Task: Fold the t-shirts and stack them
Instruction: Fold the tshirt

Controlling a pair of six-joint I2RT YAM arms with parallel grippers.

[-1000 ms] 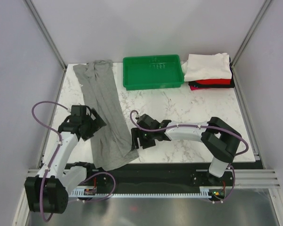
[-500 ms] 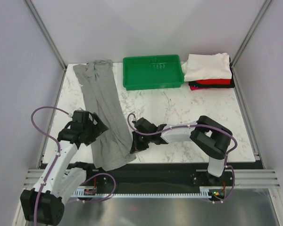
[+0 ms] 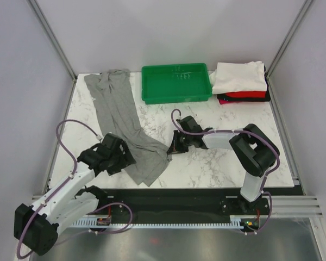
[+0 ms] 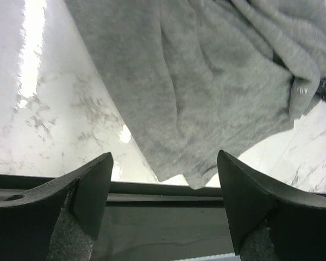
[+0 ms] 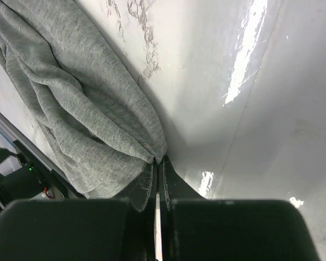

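With 3 folded t-shirts (image 3: pixel 240 80) stacked right of the green tray (image 3: pixel 176 99), the grey t-shirt (image 3: pixel 119 117) lies unfolded left of it, hem pinched by the closed right pincer (image 5: pixel 157 163), left pincer (image 4: pixel 164 157) wide, empty.

Heather-gry tee (image 3: pixel 119 114), grn tray (image 3: pixel 176 99), marbled wht tbl (image 3: pixel 217 163), wht/red/blk stack (image 3: pixel 240 79).

Top camera sits high behind my arm bases, angled down and forward, far enough back to take in the whole tabletop (image 3: pixel 223 117). Left wrist camera is just behind my left tool (image 4: pixel 164 157), very close in, facing down at the tabletop's near edge and the grey shirt (image 4: pixel 206 81). Right wrist camera looks along my right tool (image 5: pixel 157 163), close and low over the surface. All three views share the near end of the grey shirt.
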